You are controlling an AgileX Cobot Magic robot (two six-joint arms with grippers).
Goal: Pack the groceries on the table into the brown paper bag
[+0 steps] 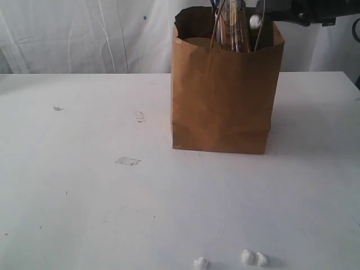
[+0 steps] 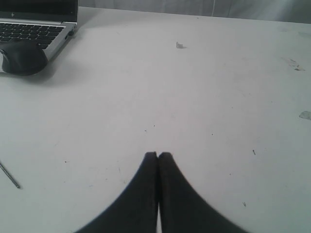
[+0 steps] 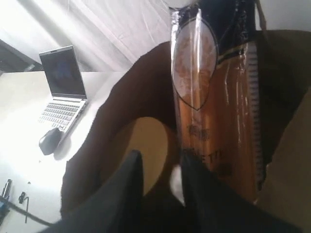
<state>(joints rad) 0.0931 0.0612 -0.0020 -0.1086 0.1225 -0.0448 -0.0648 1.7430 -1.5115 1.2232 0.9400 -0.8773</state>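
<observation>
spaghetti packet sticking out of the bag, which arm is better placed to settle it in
Right. The right tool sits at the mouth of the brown paper bag, close beside the spaghetti packet. The left tool is shut over the table, with no bag in its view.

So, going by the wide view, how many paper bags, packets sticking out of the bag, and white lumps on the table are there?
Brown paper bag: 1
Spaghetti packet: 1
White foam-like lumps: 3
Total: 5
</observation>
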